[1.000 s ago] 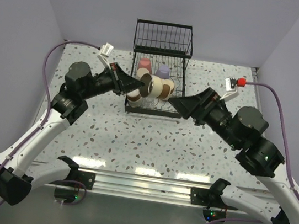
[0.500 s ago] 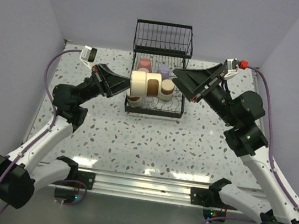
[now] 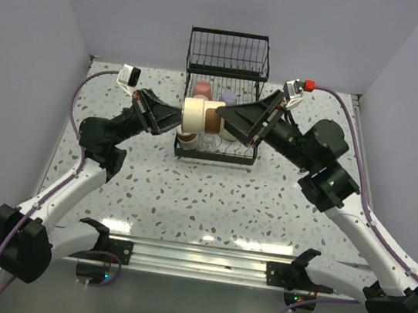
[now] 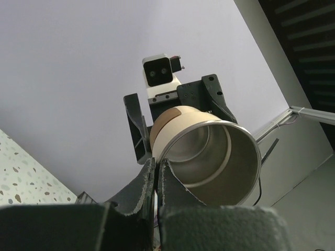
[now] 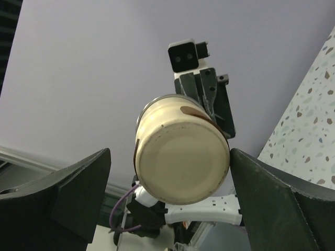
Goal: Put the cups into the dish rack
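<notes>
A cream and brown cup (image 3: 203, 117) with a shiny metallic inside (image 4: 220, 157) hangs on its side above the dish rack (image 3: 229, 58). My left gripper (image 3: 179, 118) is shut on its rim (image 4: 157, 163), one finger inside and one outside. My right gripper (image 3: 226, 120) is open at the cup's other end. In the right wrist view its two fingers (image 5: 73, 193) stand wide on either side of the cream base (image 5: 180, 167). A coral-pink cup (image 3: 201, 89) and a lavender cup (image 3: 229, 97) stand in the rack's tray, with a beige one (image 3: 233, 132) partly hidden behind the arms.
Another pale cup (image 3: 187, 142) sits at the tray's front left corner. The upright wire basket (image 3: 231, 47) rises at the back against the wall. Speckled tabletop (image 3: 211, 196) spreads in front of the rack, with purple walls on both sides.
The left gripper lifted the cup higher and turned it sideways. The right arm swung up from the rack's right side and leftward, so its open fingers now bracket the cup's base.
</notes>
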Controlling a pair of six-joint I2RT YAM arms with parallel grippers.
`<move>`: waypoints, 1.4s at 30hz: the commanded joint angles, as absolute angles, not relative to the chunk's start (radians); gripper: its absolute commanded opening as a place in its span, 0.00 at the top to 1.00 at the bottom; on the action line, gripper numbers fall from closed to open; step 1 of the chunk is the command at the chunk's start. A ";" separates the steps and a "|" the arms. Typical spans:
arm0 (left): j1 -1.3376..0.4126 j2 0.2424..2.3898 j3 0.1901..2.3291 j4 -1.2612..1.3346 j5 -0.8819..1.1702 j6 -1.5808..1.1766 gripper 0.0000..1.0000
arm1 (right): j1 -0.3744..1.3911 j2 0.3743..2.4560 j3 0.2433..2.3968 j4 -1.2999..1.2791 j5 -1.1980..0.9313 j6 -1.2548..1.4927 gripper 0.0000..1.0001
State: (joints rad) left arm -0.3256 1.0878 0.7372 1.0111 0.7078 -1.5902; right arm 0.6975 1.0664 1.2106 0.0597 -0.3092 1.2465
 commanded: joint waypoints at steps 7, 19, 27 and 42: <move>-0.319 1.071 0.743 1.020 0.703 -1.578 1.00 | 0.769 1.121 1.313 0.083 -0.337 1.184 0.02; -0.319 1.006 0.701 0.930 0.676 -1.536 1.00 | 0.770 1.126 1.301 0.094 -0.359 1.186 0.12; -0.319 0.962 0.704 0.813 0.673 -1.468 1.00 | 0.770 1.143 1.313 0.089 -0.391 1.172 0.67; -0.319 0.900 0.756 0.529 0.649 -1.301 0.30 | 0.778 1.094 1.365 -0.124 -0.336 1.023 1.00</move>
State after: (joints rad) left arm -0.3229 0.9287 0.7067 0.6193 0.6586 -1.3804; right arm 0.7734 1.1381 1.3048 -0.0837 -0.3553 1.0851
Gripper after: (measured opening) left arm 0.663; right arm 0.723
